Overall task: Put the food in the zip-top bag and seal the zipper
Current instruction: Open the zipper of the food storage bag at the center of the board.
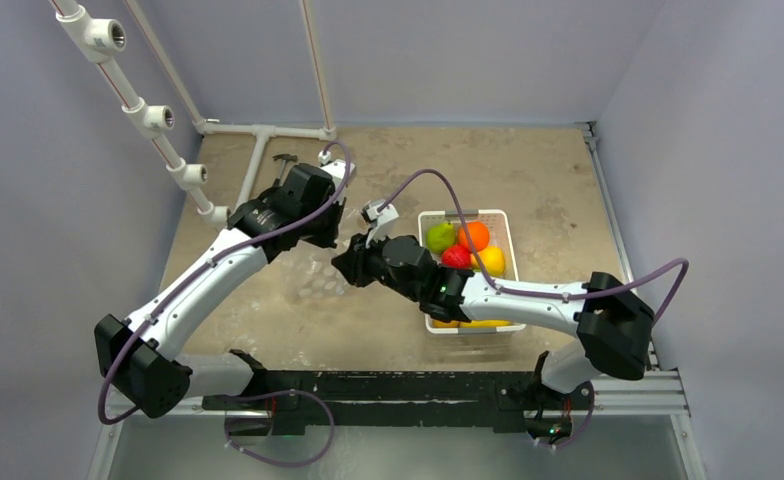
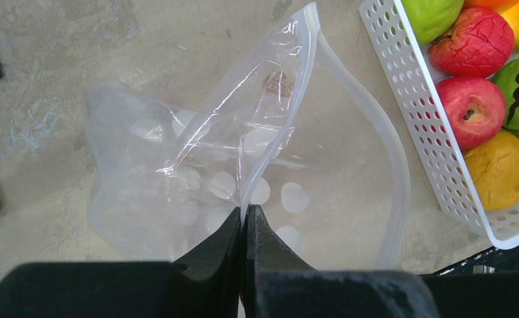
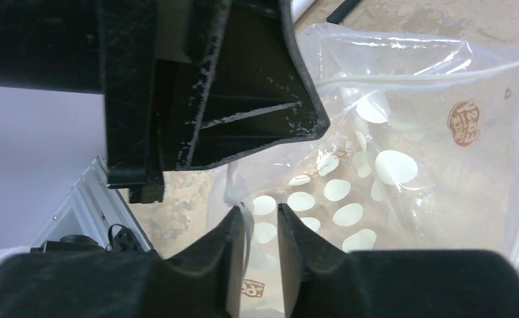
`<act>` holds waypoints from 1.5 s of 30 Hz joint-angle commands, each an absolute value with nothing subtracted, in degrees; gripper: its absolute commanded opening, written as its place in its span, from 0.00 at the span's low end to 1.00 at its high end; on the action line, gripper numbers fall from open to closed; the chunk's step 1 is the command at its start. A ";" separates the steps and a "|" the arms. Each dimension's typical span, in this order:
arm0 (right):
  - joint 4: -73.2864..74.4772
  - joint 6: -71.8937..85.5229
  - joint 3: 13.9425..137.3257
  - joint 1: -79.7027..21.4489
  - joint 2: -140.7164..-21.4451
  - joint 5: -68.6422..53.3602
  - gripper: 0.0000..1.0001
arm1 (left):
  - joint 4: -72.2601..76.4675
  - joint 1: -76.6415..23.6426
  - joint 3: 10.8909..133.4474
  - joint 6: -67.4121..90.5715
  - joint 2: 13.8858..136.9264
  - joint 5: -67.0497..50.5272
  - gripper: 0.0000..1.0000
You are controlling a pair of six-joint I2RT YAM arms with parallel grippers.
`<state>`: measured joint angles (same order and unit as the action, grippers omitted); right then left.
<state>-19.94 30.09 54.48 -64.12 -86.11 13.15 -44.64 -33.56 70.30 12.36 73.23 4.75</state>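
I observe the left gripper with its fingers pressed fully together on the zipper. The near run of the clear strip leads straight into the pinch. The far run bows away to the right, so the mouth of the zip-top bag stands agape. The bag hangs from the left gripper above the table, just left of the white basket and not touching it as far as I can judge. Its white dots show through the film.

The right gripper has its fingers a narrow gap apart. Dotted film shows through that gap, and a fold of the bag's edge rises beside the left-hand finger. I cannot tell whether any film sits between the pads. The black body of the left gripper hangs close above it in the right wrist view.

All the food that I can see sits in the basket: red, green, orange and yellow pieces, packed against one another. I see none inside the bag. From overhead, both arms meet over the bag at mid-table, with the basket to their right.
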 commanded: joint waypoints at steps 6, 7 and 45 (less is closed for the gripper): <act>-15.37 32.79 57.10 -64.16 -80.77 17.44 0.43 | -44.76 -33.75 72.55 11.68 70.62 6.84 0.00; -14.43 33.09 57.17 -64.16 -80.13 18.12 0.45 | -44.87 -33.68 72.59 11.58 70.54 7.03 0.00; 5.70 42.60 64.84 -62.14 -75.94 29.39 0.69 | -47.62 -33.69 73.02 10.99 67.67 9.42 0.00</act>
